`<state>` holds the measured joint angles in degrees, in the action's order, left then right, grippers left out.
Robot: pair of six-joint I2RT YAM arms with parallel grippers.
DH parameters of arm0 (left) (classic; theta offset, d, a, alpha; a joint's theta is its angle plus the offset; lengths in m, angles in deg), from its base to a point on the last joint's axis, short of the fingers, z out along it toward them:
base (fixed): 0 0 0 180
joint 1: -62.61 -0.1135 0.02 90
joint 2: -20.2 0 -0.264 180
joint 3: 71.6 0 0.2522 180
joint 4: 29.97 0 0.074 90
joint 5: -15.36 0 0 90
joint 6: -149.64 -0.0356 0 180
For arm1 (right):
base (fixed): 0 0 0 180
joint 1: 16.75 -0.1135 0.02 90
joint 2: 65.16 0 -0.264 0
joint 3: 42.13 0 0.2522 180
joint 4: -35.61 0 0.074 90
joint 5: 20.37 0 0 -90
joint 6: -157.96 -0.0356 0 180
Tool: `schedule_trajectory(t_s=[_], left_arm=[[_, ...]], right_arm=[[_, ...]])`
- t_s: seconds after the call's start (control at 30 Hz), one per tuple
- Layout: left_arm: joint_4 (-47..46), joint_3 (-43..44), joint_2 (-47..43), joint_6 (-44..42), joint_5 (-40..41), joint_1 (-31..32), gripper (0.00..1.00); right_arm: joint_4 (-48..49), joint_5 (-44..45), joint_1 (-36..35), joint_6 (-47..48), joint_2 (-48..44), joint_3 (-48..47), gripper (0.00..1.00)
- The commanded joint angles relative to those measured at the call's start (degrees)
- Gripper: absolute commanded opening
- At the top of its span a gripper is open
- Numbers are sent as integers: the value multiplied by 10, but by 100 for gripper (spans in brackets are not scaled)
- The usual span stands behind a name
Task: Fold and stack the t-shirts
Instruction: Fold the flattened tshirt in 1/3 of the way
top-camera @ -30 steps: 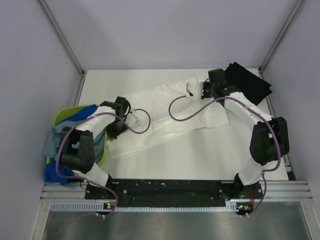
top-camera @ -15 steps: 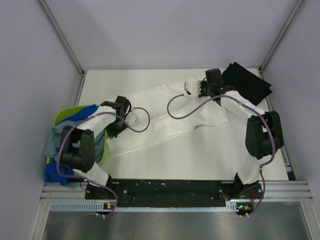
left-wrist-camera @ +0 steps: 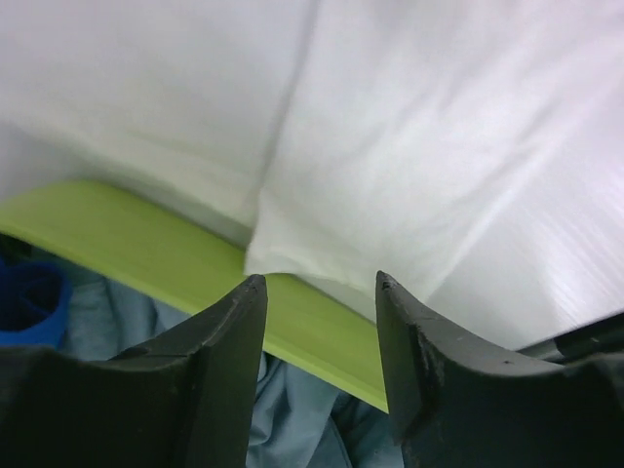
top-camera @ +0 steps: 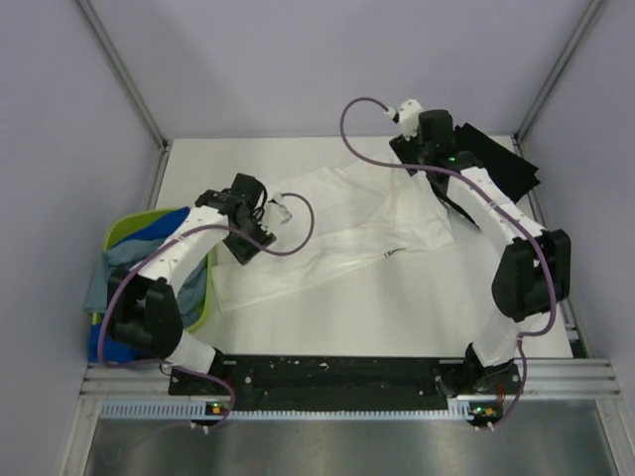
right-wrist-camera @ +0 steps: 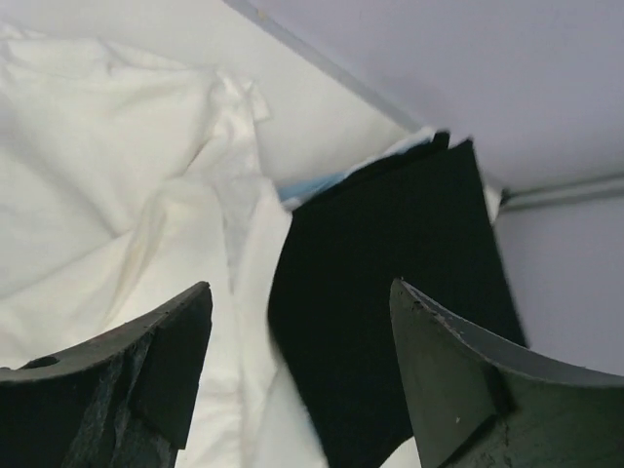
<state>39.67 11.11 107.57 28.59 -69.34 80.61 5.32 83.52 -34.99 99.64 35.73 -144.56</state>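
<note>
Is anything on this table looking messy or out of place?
Yes. The white shirt lies crooked and wrinkled across the table, one corner draped on the green basket rim. Blue shirts spill over that basket's outer side. The black shirt sits folded in the far right corner.

No legible text, label or number

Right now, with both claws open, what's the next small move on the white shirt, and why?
Probably ease the left claw down and close it on the white shirt's corner. That corner lies just ahead of its open fingers, at the basket rim, and the shirt looks long and only partly folded. The right claw, also empty, hovers by the black shirt.
</note>
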Motion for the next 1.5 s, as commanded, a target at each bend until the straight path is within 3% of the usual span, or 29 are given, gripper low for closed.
schedule_trajectory(t_s=[0.0, 0.07, 0.17, 0.37, 0.6, 0.83, 0.9, 0.93, 1.07, 1.23, 1.47], left_arm=[[76, -22, -39, -45, -125, 25, 52], [75, -60, -44, -56, -115, 25, 52], [70, -104, -53, -63, -104, 28, 54], [18, -175, -63, -81, -90, 33, 57], [-63, -250, -68, -77, -58, 34, 57], [-120, -289, -69, -68, -29, 34, 37], [-130, -292, -70, -64, -24, 34, 21], [-132, -291, -70, -60, -25, 33, 4], [-135, -287, -72, -55, -18, 32, 0], [-106, -267, -79, -67, 52, 27, 0], [-2, -215, -130, -144, 92, 25, 0]], right_arm=[[-105, 7, 27, -312, -94, 79, 72], [-123, -21, 48, -410, -131, 141, 68], [-124, -30, 72, -482, -175, 228, 68], [-88, -88, 159, -575, -178, 314, 63], [-24, -89, 166, -611, -132, 354, 60], [-2, -64, 171, -635, -67, 350, 59], [3, -71, 180, -642, -54, 351, 53], [8, -79, 195, -645, -51, 350, 43], [10, -98, 212, -648, -49, 357, 1], [-24, -97, 214, -646, -119, 396, 0], [-169, -99, 214, -682, -335, 437, 0]])
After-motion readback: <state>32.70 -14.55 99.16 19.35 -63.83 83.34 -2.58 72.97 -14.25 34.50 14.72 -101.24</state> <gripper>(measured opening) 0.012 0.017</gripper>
